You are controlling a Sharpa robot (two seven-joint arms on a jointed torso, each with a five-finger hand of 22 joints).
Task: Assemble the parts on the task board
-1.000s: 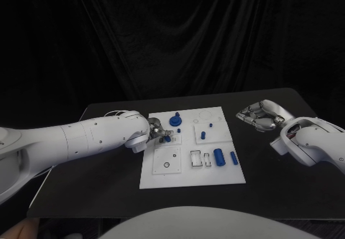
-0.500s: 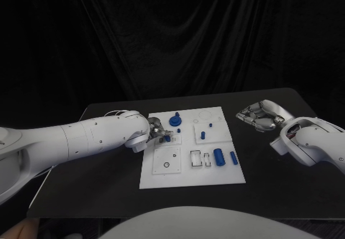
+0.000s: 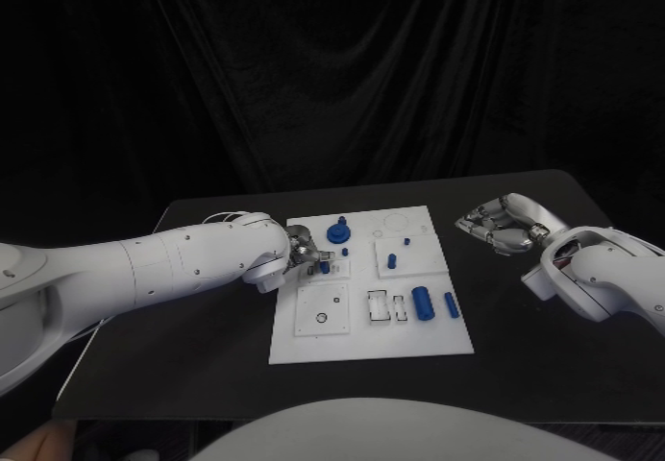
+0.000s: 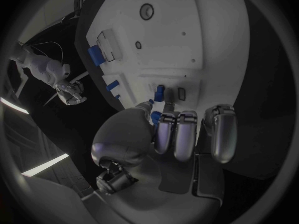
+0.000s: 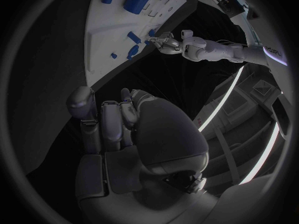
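The white task board point(image 3: 363, 331) lies mid-table. My left hand point(image 3: 305, 255) rests at its left edge and pinches a small blue part point(image 3: 323, 268) between thumb and fingers; the left wrist view shows this part point(image 4: 156, 117) at the fingertips point(image 4: 166, 129), just above the board point(image 4: 206, 30). A short blue peg point(image 4: 160, 93) stands right beside it. On the board are a round blue knob point(image 3: 338, 231), a small peg point(image 3: 392, 259) and two blue cylinders point(image 3: 421, 303) point(image 3: 451, 304). My right hand point(image 3: 502, 224) hovers off the board's right side, fingers curled in, holding nothing.
Rectangular slots point(image 3: 379, 305) and a round hole point(image 3: 320, 318) mark the board's near half. Bare black table point(image 3: 194, 355) surrounds the board. In the right wrist view the curled right hand point(image 5: 118, 119) faces the board point(image 5: 102, 35) and the left hand point(image 5: 166, 41).
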